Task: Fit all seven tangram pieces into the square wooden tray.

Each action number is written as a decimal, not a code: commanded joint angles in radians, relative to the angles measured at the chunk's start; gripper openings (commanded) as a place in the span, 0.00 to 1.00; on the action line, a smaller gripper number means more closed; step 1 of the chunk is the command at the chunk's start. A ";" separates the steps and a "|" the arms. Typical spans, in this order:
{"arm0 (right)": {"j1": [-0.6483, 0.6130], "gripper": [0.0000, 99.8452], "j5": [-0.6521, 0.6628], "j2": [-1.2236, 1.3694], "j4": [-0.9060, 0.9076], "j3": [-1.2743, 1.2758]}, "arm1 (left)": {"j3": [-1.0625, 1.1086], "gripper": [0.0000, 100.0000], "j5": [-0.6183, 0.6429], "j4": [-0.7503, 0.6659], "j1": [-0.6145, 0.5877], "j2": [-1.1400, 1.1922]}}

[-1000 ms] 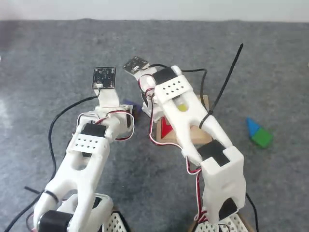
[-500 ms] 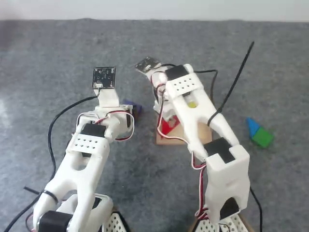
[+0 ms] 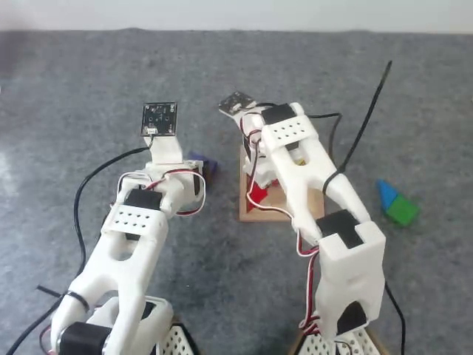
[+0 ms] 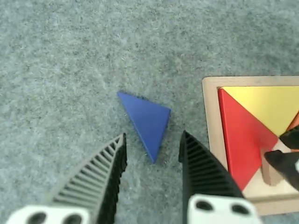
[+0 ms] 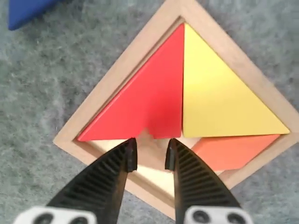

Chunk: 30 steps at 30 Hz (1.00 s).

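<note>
Tray (image 5: 121, 73) lay on the grey table (image 3: 89, 81), seen corner-on in the right wrist view. Inside it: red triangle (image 5: 149, 102) and yellow triangle (image 5: 215, 98) touching along one straight edge, orange piece (image 5: 229, 149) against the yellow's other side. Rest of the tray floor was bare wood.

Right gripper (image 5: 150, 147) hung over that bare wood, just beside the red's corner. Fingers were a narrow gap apart, a small wood-coloured piece held between them.

Dark blue triangle (image 4: 148, 119) lay flat on the table just beside the tray's rim, apart from it. Left gripper (image 4: 153, 140) hung directly over it, fingers spread wider than the piece's near corner, which sat between the tips. No grip. The fingers were clear of the table.

Light blue piece (image 3: 386, 192) and green piece (image 3: 403, 211) lay touching each other, well apart from the tray on the right arm's side.

Vs. 1 s earlier, high view: right arm had swung outward toward its own side. Left arm, dark blue triangle, blue/green pair: no change.
</note>
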 commanded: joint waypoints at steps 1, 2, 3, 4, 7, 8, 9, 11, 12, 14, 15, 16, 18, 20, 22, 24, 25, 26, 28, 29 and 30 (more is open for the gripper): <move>-0.022 0.12 -0.020 -0.053 -0.015 -0.003 | -0.015 0.18 -0.012 -0.020 0.009 -0.032; -0.022 0.12 -0.025 -0.053 -0.015 0.003 | -0.015 0.18 -0.012 -0.020 0.009 -0.032; -0.022 0.12 -0.035 -0.058 -0.022 0.012 | -0.015 0.18 -0.012 -0.020 0.009 -0.032; -0.022 0.12 -0.049 -0.065 -0.022 0.026 | -0.015 0.18 -0.012 -0.020 0.009 -0.034; -0.028 0.12 -0.075 -0.104 -0.013 0.081 | -0.015 0.18 -0.012 -0.020 0.009 -0.037; -0.042 0.12 -0.074 -0.131 -0.012 0.112 | -0.015 0.18 -0.012 -0.020 0.009 -0.037; -0.058 0.12 -0.064 -0.163 -0.013 0.144 | -0.015 0.18 -0.012 -0.020 0.009 -0.037; -0.073 0.12 -0.040 -0.234 -0.036 0.222 | -0.015 0.18 -0.012 -0.020 0.009 -0.037; -0.073 0.12 -0.028 -0.263 -0.058 0.261 | -0.015 0.18 -0.012 -0.020 0.009 -0.037; -0.062 0.12 -0.011 -0.306 -0.107 0.330 | -0.015 0.18 -0.012 -0.020 0.009 -0.037; -0.053 0.12 -0.009 -0.315 -0.130 0.354 | -0.015 0.18 -0.012 -0.020 0.009 -0.037; -0.047 0.12 -0.009 -0.317 -0.147 0.373 | -0.015 0.18 -0.012 -0.020 0.009 -0.037; -0.042 0.12 -0.008 -0.315 -0.176 0.405 | -0.015 0.18 -0.012 -0.020 0.009 -0.034; -0.044 0.12 0.006 -0.306 -0.200 0.427 | -0.013 0.18 -0.012 -0.020 0.009 -0.034; -0.044 0.12 0.008 -0.286 -0.217 0.427 | -0.013 0.18 -0.012 -0.020 0.009 -0.032; -0.039 0.12 0.006 -0.265 -0.237 0.425 | -0.013 0.18 -0.012 -0.020 0.009 -0.032; -0.039 0.12 0.005 -0.254 -0.246 0.425 | -0.013 0.18 -0.012 -0.020 0.009 -0.032; -0.038 0.12 0.003 -0.245 -0.257 0.425 | -0.013 0.18 -0.012 -0.020 0.009 -0.032; -0.038 0.12 0.000 -0.231 -0.282 0.425 | -0.013 0.18 -0.012 -0.020 0.009 -0.032; -0.038 0.12 -0.009 -0.228 -0.294 0.425 | -0.013 0.18 -0.012 -0.020 0.009 -0.032; -0.038 0.12 -0.025 -0.225 -0.306 0.425 | -0.013 0.18 -0.012 -0.020 0.009 -0.032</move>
